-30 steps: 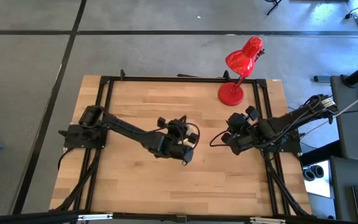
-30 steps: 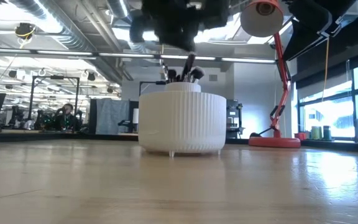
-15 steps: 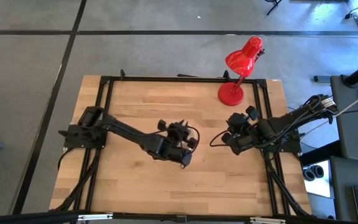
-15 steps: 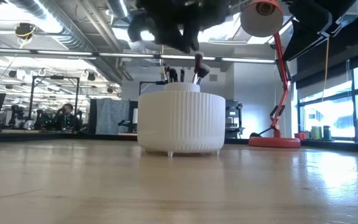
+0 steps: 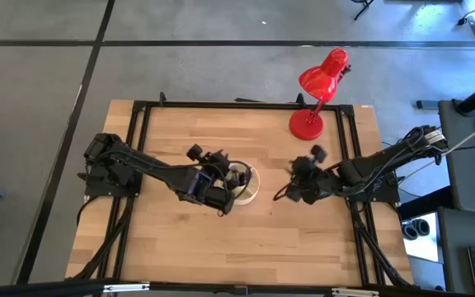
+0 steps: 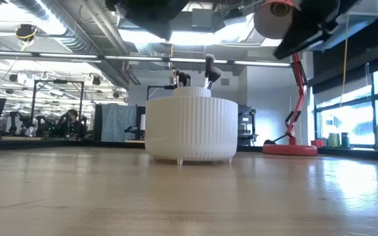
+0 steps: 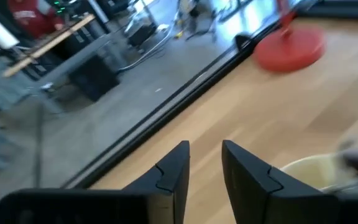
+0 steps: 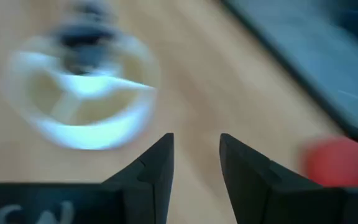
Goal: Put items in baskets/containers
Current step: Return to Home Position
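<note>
High view: lamp [image 5: 307, 124] well beyond cup [image 5: 256, 188]; left pincer [image 7: 205, 163], right pincer [image 8: 196, 155] narrowly parted, empty.

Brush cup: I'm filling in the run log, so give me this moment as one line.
cup: upright | brushes: standing in cup | left jaws: parted, empty, by cup | right jaws: parted, empty, apart from cup

The table [image 5: 180, 239] is a pale wood-plank top set inside a black frame [image 5: 237, 105]. Two things stand directly on it. The ribbed cream cup [image 5: 254, 188] rests on small feet near the centre, and the round red lamp base [image 5: 307, 124] sits by the upper-right corner in the high view, well apart from the cup.
</note>
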{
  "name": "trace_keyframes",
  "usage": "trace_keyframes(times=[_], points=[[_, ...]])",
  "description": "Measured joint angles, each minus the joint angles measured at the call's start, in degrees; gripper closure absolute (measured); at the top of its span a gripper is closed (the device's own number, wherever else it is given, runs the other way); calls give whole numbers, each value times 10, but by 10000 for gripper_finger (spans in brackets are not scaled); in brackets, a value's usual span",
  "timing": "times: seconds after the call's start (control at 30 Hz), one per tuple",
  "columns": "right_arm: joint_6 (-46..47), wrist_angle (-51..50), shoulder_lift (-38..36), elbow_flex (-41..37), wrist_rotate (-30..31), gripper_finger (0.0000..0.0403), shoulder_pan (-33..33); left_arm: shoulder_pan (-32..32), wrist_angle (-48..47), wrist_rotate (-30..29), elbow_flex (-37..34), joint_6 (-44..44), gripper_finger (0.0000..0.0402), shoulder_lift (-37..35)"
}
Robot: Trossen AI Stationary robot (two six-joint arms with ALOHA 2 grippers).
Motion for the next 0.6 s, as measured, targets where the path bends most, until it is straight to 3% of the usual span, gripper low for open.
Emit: trace_keyframes(times=[0.2, 0.37, 0.5, 0.6], points=[[-194, 297, 1, -59, -127, 273, -16, 20, -112, -8, -13, -22, 331, -9], [-341, 456, -3, -89, -227, 273, -27, 36, -126, -49, -66, -14, 344, -82], [-413, 497, -25, -97, -325, 273, -60, 74, -95, -59, -150, -4, 352, -169], [-435, 476, -57, -97, -377, 273, -92, 112, -8, -32, -229, 56, 358, -232]])
